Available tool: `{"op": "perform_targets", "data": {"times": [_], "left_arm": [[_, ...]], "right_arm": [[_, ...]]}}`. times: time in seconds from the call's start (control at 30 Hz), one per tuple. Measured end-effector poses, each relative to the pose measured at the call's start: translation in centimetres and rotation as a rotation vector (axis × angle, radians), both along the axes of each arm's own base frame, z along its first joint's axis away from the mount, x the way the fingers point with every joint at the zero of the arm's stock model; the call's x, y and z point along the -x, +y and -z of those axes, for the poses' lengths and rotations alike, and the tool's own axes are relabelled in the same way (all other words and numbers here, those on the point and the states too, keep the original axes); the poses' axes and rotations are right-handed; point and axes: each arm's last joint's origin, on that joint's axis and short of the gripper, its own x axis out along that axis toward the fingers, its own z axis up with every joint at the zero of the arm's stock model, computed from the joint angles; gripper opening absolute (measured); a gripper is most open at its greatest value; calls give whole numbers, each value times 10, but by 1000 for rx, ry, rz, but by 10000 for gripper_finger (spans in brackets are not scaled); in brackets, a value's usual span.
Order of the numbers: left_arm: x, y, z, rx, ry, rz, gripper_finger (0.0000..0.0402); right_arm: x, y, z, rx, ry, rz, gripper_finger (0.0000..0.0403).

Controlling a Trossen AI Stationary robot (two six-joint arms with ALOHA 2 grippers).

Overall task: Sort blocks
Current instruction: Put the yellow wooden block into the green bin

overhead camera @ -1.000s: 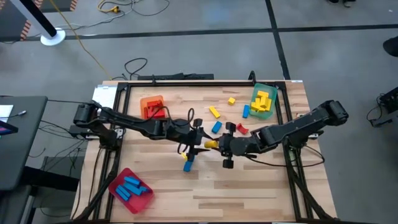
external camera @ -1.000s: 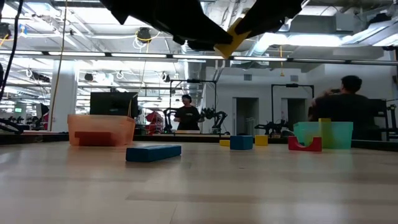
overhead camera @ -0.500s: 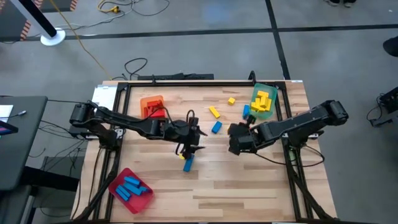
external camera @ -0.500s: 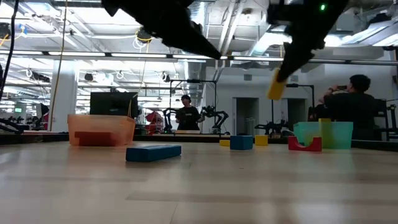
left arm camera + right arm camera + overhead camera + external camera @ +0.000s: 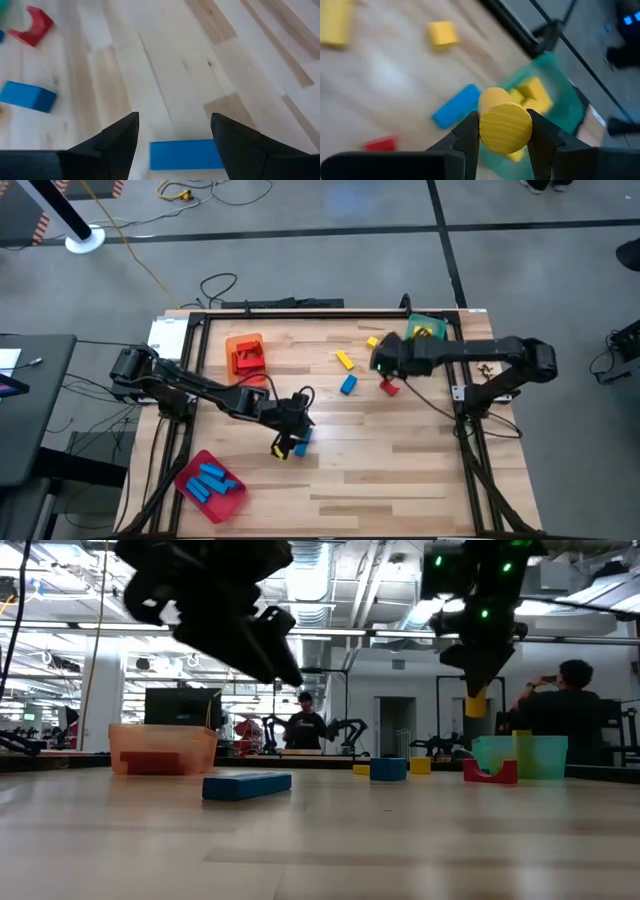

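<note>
My right tool [image 5: 504,131] clamps a yellow cylinder [image 5: 504,124]; released short of the green tray [image 5: 555,90], it rolls away. My left tool [image 5: 172,135] gapes over a blue bar [image 5: 186,154].

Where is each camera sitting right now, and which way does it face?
High: overhead, straight down on the table; both arms show.
Low: table height, level across toward the room; both arms hang in from above.
Left wrist: looks past the open left claw down at a blue block.
Right wrist: right claw grips a yellow cylinder near the green tray.
Shared: the low view also shows the cylinder.
</note>
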Motion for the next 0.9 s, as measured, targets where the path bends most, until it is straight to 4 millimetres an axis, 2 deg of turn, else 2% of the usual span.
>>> {"op": "perform_targets", "data": {"times": [0.23,0.4,0.57,0.73,0.9], "left_arm": [[11,-18,16,16,-6,49,243],[14,-31,17,31,-62,90,243],[15,-37,16,18,-87,88,243],[16,-37,18,12,-66,78,243],[17,-32,23,40,-20,-58,243]], "right_arm": [[24,-55,1,-57,52,172,137],[44,-86,2,-141,52,265,137],[61,-106,4,-241,18,312,137],[72,-117,5,-275,0,349,137],[78,-123,5,-312,-31,377,137]]}}
